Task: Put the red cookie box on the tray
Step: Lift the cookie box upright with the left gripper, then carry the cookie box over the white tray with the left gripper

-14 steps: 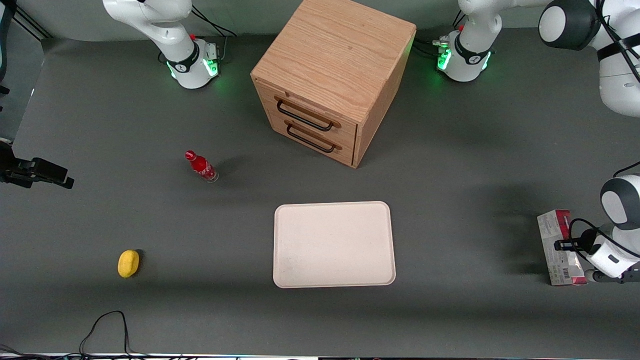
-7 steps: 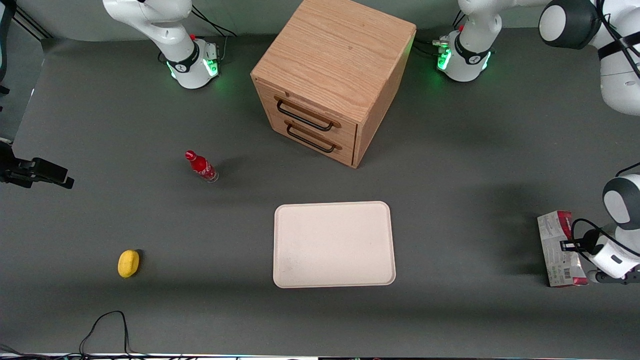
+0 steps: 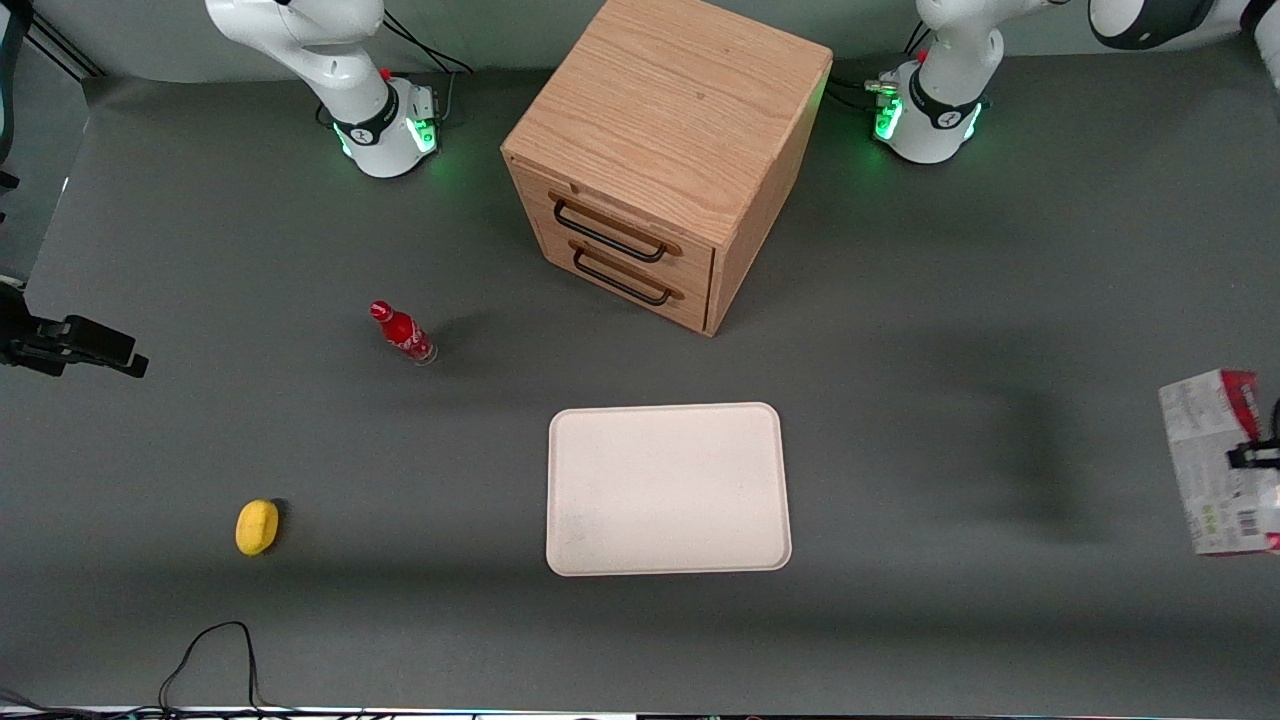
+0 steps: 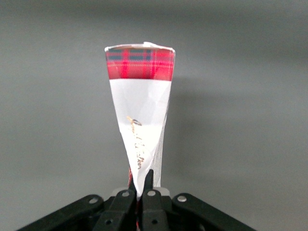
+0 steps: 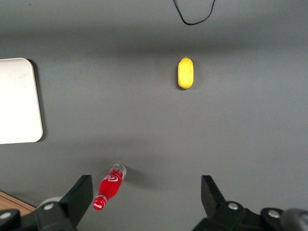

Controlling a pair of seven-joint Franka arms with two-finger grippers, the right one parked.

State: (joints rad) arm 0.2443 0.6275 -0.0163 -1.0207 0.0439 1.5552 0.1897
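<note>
The red cookie box (image 3: 1218,463) is hanging above the grey surface (image 3: 900,400) at the working arm's end, clear of its own shadow, which is falling on the surface between it and the tray. The gripper (image 4: 141,188) is clamping the box: in the left wrist view its two fingers (image 4: 148,182) are pressing nearly together on the carton's thin edge, with the white wedge and the tartan red end panel rising away from them. In the front view only a small dark part of the gripper (image 3: 1250,455) is showing at the box's edge, the rest being cut off by the frame.

The tray (image 3: 668,489) is lying flat and bare at about 9 o'clock from the box, well apart from it. Nothing is standing on the open surface between the two. The wooden drawer cabinet (image 3: 668,155) is sitting at 12 o'clock from the tray, farther from the front camera. A small red bottle (image 3: 402,333) is standing at about 10 o'clock from the tray, and a yellow fruit (image 3: 257,526) is lying toward the parked arm's end, at about 9 o'clock from the tray.

The front view is showing the box's pale printed face with its barcode; the left wrist view is showing the narrow side instead. The right wrist view is catching the bottle (image 5: 110,187), the fruit (image 5: 185,72) and a corner of the tray (image 5: 19,101), but not the box.
</note>
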